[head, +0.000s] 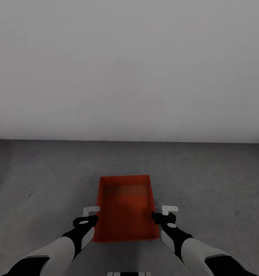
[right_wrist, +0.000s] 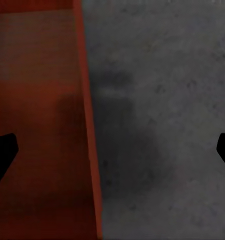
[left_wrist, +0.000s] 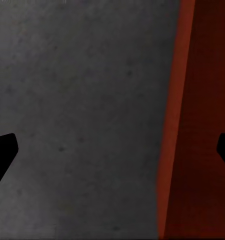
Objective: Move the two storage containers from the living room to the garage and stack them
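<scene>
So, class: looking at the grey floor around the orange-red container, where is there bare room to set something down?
Bare concrete floor lies between the storage container and the pale wall, and out to each side of it. It is crowded along the container's side walls, where the open left gripper and open right gripper straddle them.

Dark grey concrete floor [head: 37, 180], one orange-red container [head: 125, 207] on it

Plain pale grey wall [head: 129, 69] — bare, evenly lit; nothing else
</scene>
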